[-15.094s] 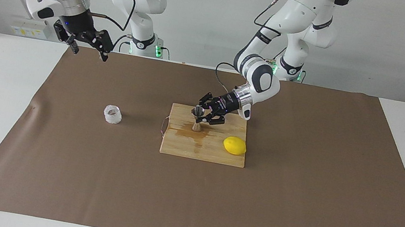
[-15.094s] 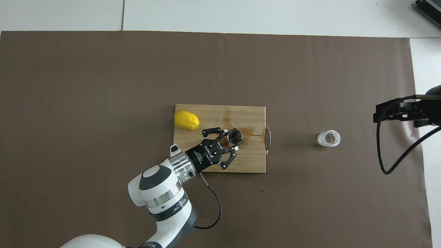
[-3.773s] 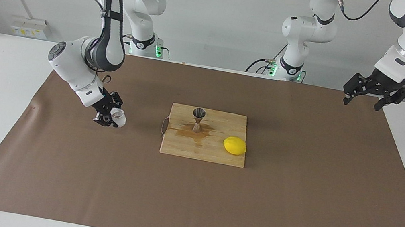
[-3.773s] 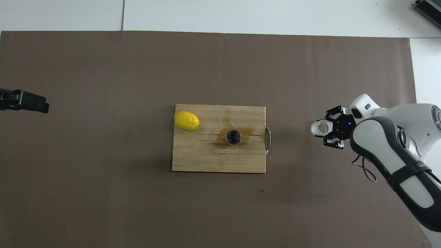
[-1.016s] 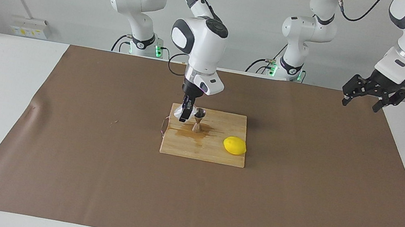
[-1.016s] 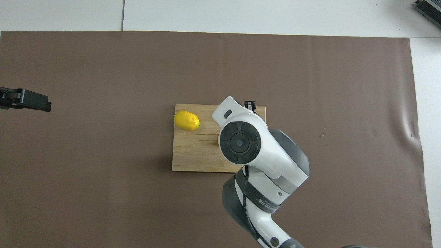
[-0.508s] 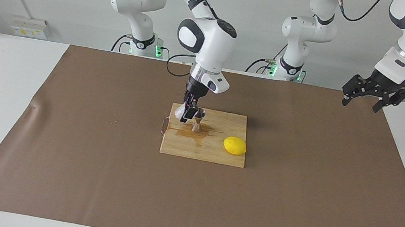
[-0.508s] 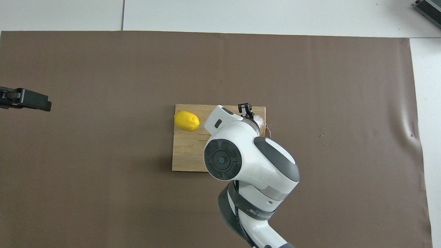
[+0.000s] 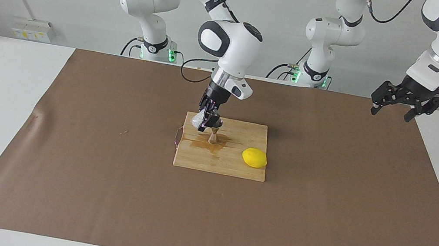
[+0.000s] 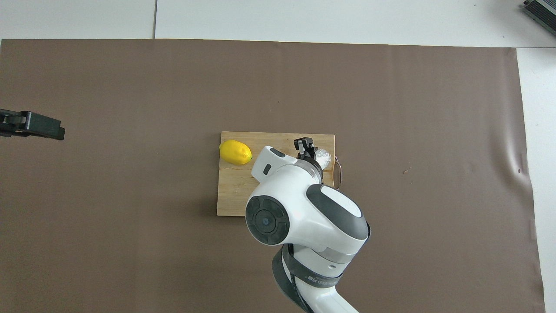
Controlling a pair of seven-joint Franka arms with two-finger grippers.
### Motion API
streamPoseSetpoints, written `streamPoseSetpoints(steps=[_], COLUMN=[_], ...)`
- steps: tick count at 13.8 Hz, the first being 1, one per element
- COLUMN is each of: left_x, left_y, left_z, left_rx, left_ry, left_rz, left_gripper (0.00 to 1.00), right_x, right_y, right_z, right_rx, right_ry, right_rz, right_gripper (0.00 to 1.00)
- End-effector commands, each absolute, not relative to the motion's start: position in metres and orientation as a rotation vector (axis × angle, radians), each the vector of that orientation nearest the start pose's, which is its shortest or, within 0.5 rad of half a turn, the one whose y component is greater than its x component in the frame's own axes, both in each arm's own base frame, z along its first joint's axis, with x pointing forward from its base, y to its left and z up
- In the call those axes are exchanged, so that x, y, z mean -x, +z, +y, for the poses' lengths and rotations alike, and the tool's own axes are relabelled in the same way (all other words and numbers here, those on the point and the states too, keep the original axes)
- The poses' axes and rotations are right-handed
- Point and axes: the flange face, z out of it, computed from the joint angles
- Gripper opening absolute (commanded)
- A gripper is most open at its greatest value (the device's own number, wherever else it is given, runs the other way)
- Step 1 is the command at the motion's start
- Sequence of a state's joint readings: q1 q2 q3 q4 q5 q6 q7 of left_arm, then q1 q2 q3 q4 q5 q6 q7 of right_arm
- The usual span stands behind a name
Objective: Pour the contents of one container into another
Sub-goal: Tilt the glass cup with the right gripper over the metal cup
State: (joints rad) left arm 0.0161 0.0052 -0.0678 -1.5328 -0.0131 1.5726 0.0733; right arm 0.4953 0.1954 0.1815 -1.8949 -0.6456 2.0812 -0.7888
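Note:
The steel jigger [image 9: 214, 133] stands upright on the wooden cutting board [image 9: 222, 163]. My right gripper [image 9: 204, 121] is shut on the translucent bumpy cup [image 9: 198, 119]. It holds the cup tilted, just above the board and right beside the jigger's upper rim, on the side toward the right arm's end. In the overhead view the right arm hides the jigger; the cup [image 10: 323, 155] and the right gripper [image 10: 313, 152] show over the board [image 10: 234, 191]. My left gripper [image 9: 401, 107] waits open and empty, raised over the mat's corner at the left arm's end; it also shows in the overhead view [image 10: 32, 124].
A yellow lemon [image 9: 254, 158] lies on the board toward the left arm's end, also in the overhead view [image 10: 235, 152]. A wet stain [image 9: 203, 144] spreads around the jigger's foot. A brown mat [image 9: 102, 192] covers the table.
The right arm has shifted slightly toward the left arm's end. It has raised the cup a little and brought it closer to the jigger's rim. The left arm has not moved.

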Motion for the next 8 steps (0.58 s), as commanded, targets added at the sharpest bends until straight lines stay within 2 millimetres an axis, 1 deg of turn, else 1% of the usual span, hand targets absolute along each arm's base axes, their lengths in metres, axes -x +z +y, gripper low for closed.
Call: streamPoseSetpoints(steps=[1,3,7,8], left_x=[-0.5562,-0.5563,-0.5563,-0.5563], left_y=[0.6383,0.6390,0.6384,0.6384], left_z=[-0.0330,-0.0330,-0.0340,-0.0340], left_rx=[3.156,3.156,3.157,3.157], left_ry=[-0.068,-0.071,-0.071,-0.071], left_rz=[0.199,0.199,0.201,0.201], left_gripper=[1.00,1.00,1.00,1.00], right_x=[-0.4879,-0.4834,-0.4800,-0.4781], right_y=[0.4145,0.4154,0.4187,0.4192], right_z=[0.3472,0.3526,0.3519,0.3544], right_rx=[-1.611,-1.582,-1.554,-1.545], right_ry=[-0.050,-0.053,-0.082,-0.084], right_rz=[2.008,2.011,1.994,1.995], right_gripper=[0.06,0.06,0.06,0.06])
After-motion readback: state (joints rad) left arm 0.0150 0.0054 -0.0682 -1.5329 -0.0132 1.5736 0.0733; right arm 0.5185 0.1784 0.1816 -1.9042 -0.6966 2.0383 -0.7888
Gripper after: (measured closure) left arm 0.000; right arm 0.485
